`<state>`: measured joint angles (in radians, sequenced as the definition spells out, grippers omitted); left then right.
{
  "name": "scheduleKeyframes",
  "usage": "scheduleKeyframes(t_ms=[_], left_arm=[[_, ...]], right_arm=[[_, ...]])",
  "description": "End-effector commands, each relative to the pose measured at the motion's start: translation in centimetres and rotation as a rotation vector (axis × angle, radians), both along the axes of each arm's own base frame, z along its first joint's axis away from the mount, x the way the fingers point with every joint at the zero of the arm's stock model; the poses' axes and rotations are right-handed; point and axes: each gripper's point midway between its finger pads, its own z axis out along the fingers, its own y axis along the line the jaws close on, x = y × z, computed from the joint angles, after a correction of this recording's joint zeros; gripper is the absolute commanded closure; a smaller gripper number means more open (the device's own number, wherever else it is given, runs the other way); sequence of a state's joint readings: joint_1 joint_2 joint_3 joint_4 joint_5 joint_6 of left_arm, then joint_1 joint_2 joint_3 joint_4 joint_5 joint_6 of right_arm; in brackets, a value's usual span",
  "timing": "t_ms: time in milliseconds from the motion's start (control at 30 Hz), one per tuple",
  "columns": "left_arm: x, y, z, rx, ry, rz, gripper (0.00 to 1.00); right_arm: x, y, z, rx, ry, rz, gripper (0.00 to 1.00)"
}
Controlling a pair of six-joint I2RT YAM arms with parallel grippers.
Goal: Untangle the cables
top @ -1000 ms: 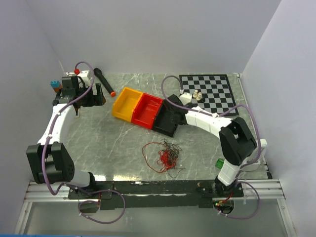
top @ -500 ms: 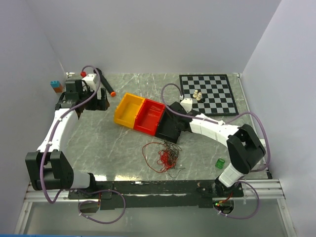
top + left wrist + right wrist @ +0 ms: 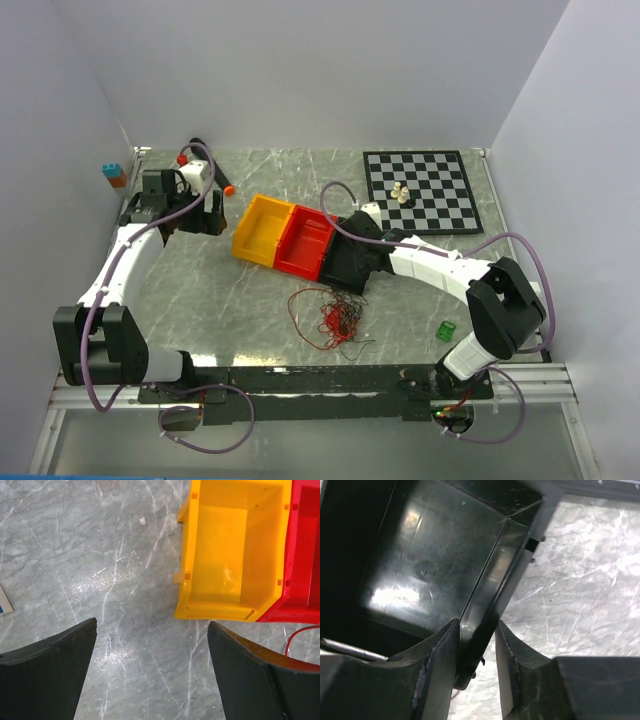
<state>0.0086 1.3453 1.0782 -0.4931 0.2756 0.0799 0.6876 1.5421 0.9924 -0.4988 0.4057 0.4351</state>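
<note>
The cables (image 3: 335, 318) are lying in one messy pile on the counter (image 3: 200, 290), in the lower middle of the top view. Red and dark wires are curling over each other, and a big red loop is sticking out on the left side. No wire is lying apart from the rest, so I think the untangling is not really started. Nothing is touching the pile.

Just above the pile, three bins are sitting in a row: a yellow bin (image 3: 258, 228), a red bin (image 3: 303, 240) and a black bin (image 3: 350, 262). All three are looking empty.

The right claw (image 3: 476, 630) is sitting over the black bin's wall, one finger on each side and very close. I cannot tell if it is squeezing the wall or letting go.

The left claw (image 3: 150, 645) is hanging wide open near the yellow bin, holding nothing. All the pulling apart is waiting to be done.
</note>
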Motion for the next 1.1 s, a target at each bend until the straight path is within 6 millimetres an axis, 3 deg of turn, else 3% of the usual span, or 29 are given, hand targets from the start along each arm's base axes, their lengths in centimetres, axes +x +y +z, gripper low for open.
scheduleKeyframes(t_ms=[0,133,233,300,333,367,400,667,800,967,1067], left_arm=[[-0.3,-0.3,0.5,0.01,-0.029,-0.039,0.03],[-0.5,-1.2,0.0,0.02,-0.025,-0.068,0.03],[-0.4,-1.0,-0.4,0.026,-0.018,-0.064,0.03],[-0.3,-1.0,-0.6,0.029,-0.012,-0.062,0.04],[-0.3,-1.1,-0.6,0.029,-0.012,-0.064,0.03],[-0.3,-1.0,-0.7,0.03,-0.006,-0.065,0.03],[-0.3,-1.1,-0.7,0.029,-0.006,-0.066,0.03],[-0.4,-1.1,-1.2,0.024,0.0,-0.065,0.04],[-0.6,-1.5,-1.3,0.027,0.013,-0.075,0.03],[-2.3,-1.1,-1.7,0.076,0.041,-0.098,0.03],[-3.1,-0.5,-2.0,0.114,0.037,-0.1,0.03]], right_arm=[[-0.3,0.8,0.0,-0.038,0.022,0.171,0.57],[-0.1,1.3,0.2,-0.033,0.006,0.231,0.55],[0.0,1.9,0.3,-0.025,-0.001,0.289,0.61],[0.0,2.5,0.3,-0.011,-0.001,0.332,0.69],[0.0,2.7,0.3,-0.001,0.001,0.343,0.79],[-0.1,2.8,0.2,-0.001,0.004,0.344,0.96],[-0.1,2.7,0.1,0.002,0.006,0.339,1.0],[-1.0,1.9,-0.8,-0.011,0.044,0.287,0.93],[-0.6,-0.3,-1.0,-0.062,0.04,0.075,0.91],[-0.2,-2.0,0.0,-0.07,-0.007,-0.117,0.99],[0.3,-1.0,0.3,-0.039,-0.019,-0.088,0.98]])
